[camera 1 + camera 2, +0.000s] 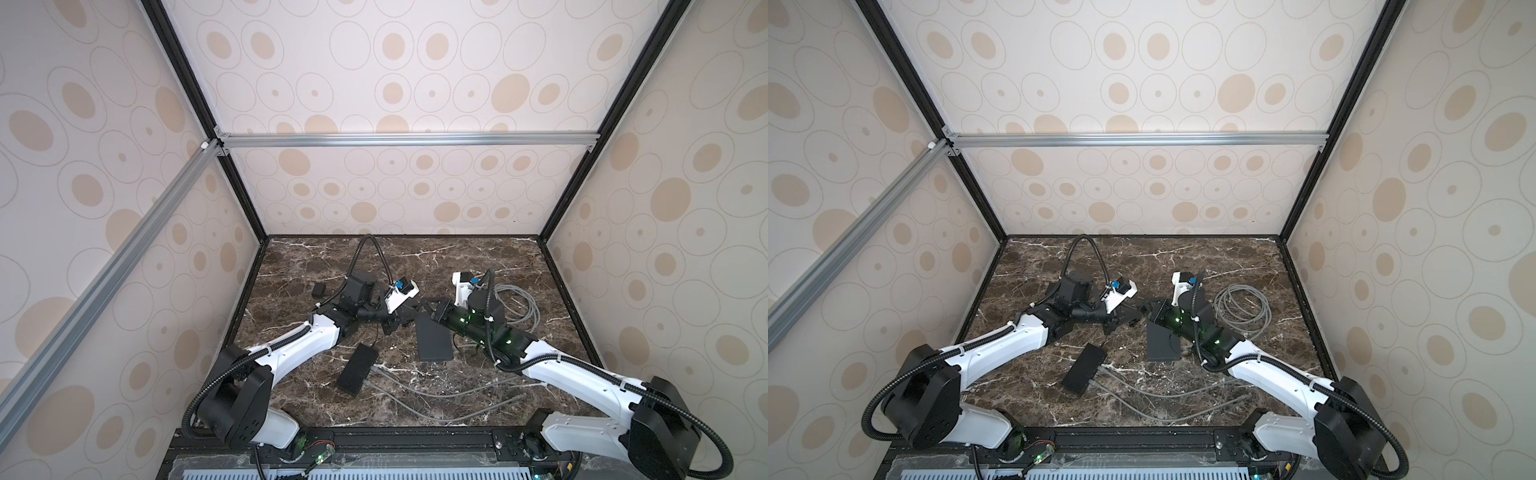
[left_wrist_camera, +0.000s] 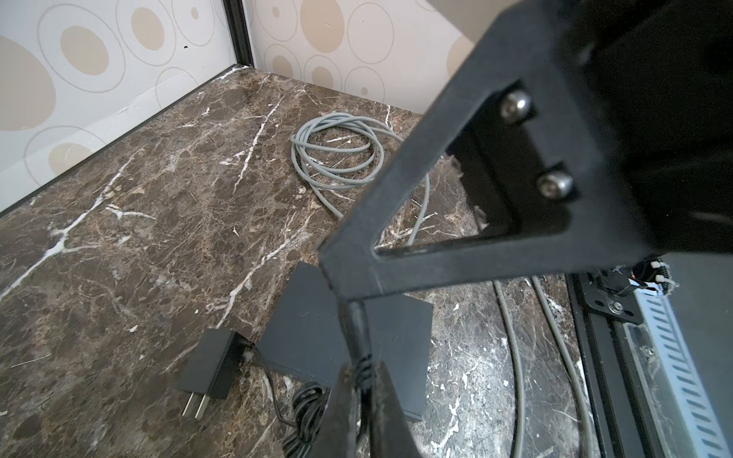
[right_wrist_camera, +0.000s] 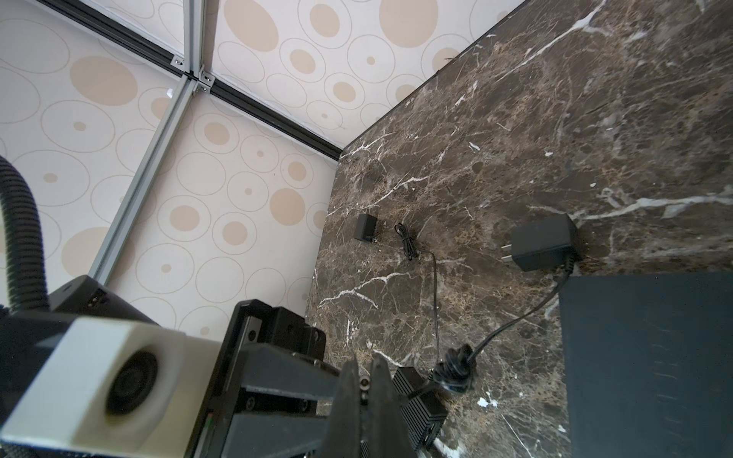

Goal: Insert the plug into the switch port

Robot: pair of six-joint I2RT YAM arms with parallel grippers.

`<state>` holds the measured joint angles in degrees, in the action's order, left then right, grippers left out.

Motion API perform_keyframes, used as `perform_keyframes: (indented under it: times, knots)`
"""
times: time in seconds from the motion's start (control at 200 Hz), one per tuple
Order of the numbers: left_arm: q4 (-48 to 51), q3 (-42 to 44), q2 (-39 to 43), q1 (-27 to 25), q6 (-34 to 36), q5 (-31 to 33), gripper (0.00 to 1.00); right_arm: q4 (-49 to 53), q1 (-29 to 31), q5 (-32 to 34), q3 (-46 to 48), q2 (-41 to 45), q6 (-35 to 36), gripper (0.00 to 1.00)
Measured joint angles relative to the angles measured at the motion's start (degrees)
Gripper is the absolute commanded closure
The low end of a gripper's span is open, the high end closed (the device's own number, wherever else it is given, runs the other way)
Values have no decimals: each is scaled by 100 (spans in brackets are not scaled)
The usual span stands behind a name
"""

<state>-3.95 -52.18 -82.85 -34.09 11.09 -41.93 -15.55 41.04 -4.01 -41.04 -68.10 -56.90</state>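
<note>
- Dark brown marble table (image 1: 478, 257): carries everything.
- Flat dark-grey switch box (image 1: 434, 345): lies under the right arm, ports hidden.
- Left end effector (image 2: 361, 380): clenched on thin black cord (image 2: 357, 325).
- Right end effector (image 3: 365, 392): apparently clenched on small metal-tipped plug (image 3: 364, 382), near the switch.
- Step: plug secured. Next: locate port, align tip.

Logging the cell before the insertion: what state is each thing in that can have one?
left gripper: shut on the black cord
right gripper: shut, hold unclear
larger switch: lying flat
slim switch: lying flat, grey cables reaching its side
power adapter: unplugged, prongs bare
grey cable coil: coiled, loose
</note>
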Motion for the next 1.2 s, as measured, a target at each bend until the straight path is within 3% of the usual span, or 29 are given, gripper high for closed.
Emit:
perform_keyframes:
  times: [0.1,0.19,0.315,0.53,0.625,0.75,0.89,1.08,1.2]
  knots:
    - [24,-7,-2,0,15,-17,92,7,0,-2,-2,-2,-2,100]
    - [24,-17,-9,0,50,-17,75,13,0,-9,-11,-4,-2,100]
    - [33,-26,-9,0,31,-17,75,11,0,-44,-13,-13,-2,100]
    - [37,-26,-9,0,26,-15,86,9,0,-168,-13,-92,-28,100]
    - [50,-26,-11,2,11,-2,100,11,0,-192,-13,-111,-37,100]
    - [111,-59,-22,7,52,-7,100,11,0,-197,-13,-111,-39,100]
    - [164,-92,-52,7,55,0,100,39,-4,-133,-13,-85,-2,72]
    - [367,-197,-144,4,61,315,100,828,-153,144,-146,437,575,50]
    - [597,-332,-278,4,101,929,100,1757,-221,522,-389,933,1049,38]
